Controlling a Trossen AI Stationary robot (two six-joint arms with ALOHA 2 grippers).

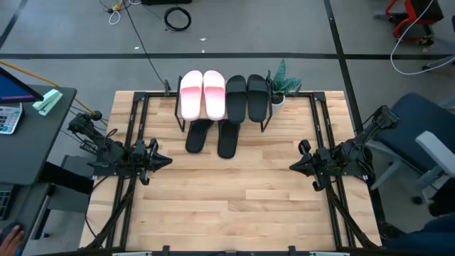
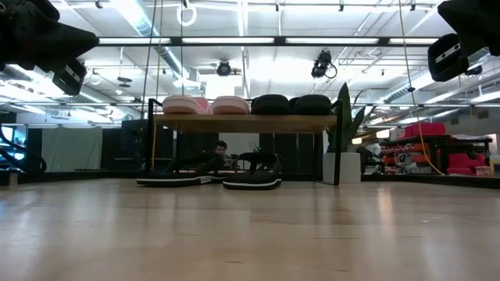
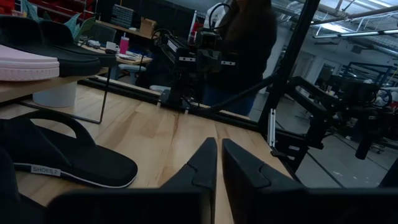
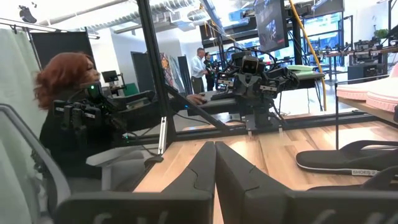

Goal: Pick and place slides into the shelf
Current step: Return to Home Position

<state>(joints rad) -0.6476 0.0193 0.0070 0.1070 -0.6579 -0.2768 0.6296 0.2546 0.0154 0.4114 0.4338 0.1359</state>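
Pink slides [image 1: 202, 94] sit on top of the shelf [image 2: 242, 122], with a black pair [image 1: 246, 96] just beside them on the same plank. Two more black slides [image 1: 228, 139] lie under the shelf, ends poking out in front. All six look placed, so you likely only need to park the arms. Your left tool [image 1: 162, 160] and right tool [image 1: 295, 165] hover over the bench [image 1: 234, 206], well apart from the shelf on either side, both narrowed nearly shut and holding nothing.
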